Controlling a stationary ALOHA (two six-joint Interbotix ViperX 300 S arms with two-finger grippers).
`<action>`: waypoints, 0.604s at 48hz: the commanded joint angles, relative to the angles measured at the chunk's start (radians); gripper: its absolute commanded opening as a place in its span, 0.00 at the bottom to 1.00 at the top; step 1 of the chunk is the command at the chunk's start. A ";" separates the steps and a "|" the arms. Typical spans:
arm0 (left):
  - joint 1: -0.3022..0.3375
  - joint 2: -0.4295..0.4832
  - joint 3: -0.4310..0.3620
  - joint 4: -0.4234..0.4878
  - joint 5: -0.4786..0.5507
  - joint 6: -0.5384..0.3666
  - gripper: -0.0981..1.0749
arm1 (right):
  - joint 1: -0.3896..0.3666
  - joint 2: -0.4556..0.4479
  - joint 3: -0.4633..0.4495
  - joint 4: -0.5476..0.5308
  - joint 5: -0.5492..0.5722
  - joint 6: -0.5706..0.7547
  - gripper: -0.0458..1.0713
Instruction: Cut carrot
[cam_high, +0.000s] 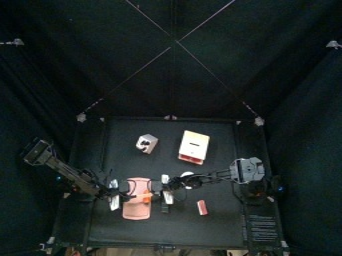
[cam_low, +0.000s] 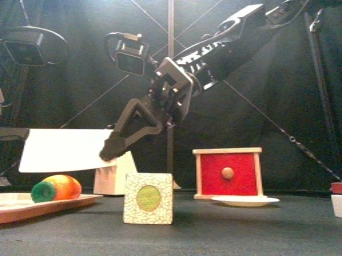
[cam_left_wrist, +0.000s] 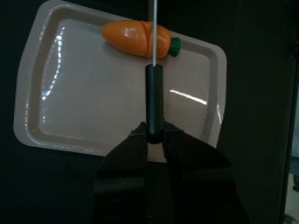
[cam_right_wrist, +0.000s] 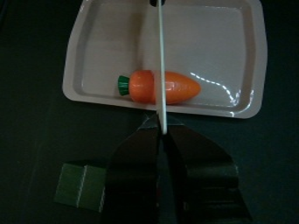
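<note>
In the top view the carrot (cam_high: 146, 197) is small but can be made out. In the front view the tray (cam_low: 27, 208) is cut off at the side.

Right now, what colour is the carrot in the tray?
The carrot is orange with a green stem end, lying in a pale tray; the left wrist view shows it best.

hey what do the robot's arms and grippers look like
Both arms are black and jointed, left arm from one side, right arm from the other. Each gripper, left and right, has two flat, matte black jaws. Some markings and cables are visible.
</note>
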 joint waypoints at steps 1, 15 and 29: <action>-0.021 0.000 -0.002 -0.012 0.003 -0.005 0.44 | -0.008 -0.015 0.000 0.006 0.011 -0.002 0.41; -0.021 0.003 0.006 -0.012 0.003 -0.005 0.44 | -0.014 -0.015 -0.003 0.009 0.011 -0.002 0.41; -0.021 0.005 0.006 -0.012 0.002 -0.005 0.44 | -0.014 -0.005 -0.006 0.018 0.011 -0.002 0.41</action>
